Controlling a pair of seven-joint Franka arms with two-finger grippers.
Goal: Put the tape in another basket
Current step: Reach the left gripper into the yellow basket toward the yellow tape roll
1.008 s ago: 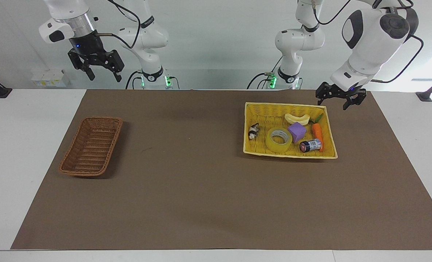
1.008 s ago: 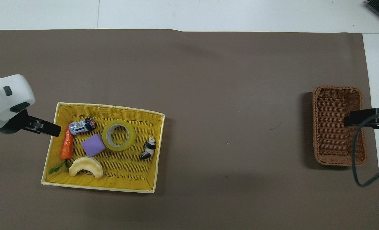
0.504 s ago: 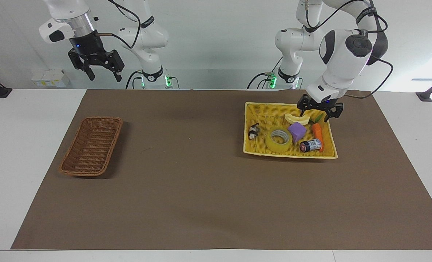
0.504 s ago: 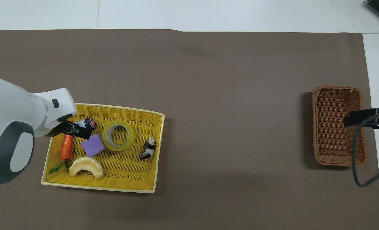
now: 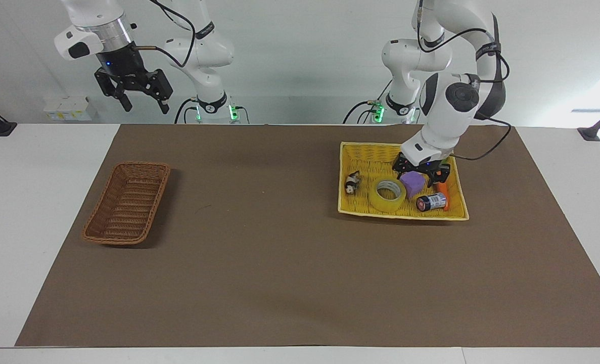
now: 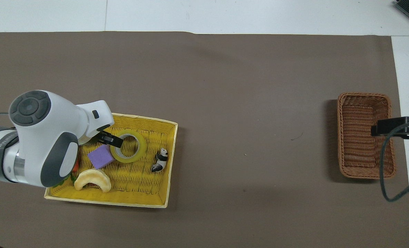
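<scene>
- We see the tape (image 5: 387,194) lying flat in the yellow basket (image 5: 375,151), toward the right arm's end of it, just beside the purple cube (image 5: 412,183).
- A small panda figure (image 5: 352,182) lies by the basket's wall on the tape's other flank; a can (image 5: 431,201) lies on its side next to the carrot (image 5: 444,189), toward the left arm's end.
- A pale crescent-shaped piece (image 6: 92,179) rests in the part of the yellow basket nearest the robots.
- Our left gripper (image 5: 420,173) is coming down above the yellow basket, over the purple cube and close to the tape; its jaws stand wide apart and hold nothing.
- From overhead, one finger (image 6: 110,138) of that gripper overlaps the tape's rim; it is still above the tape.
- The brown wicker basket (image 5: 127,202) sits well apart, at the right arm's end of the bench, on the brown mat (image 5: 279,263).
- Our right gripper (image 5: 139,93) waits high in the air at that end, jaws wide and holding nothing.
</scene>
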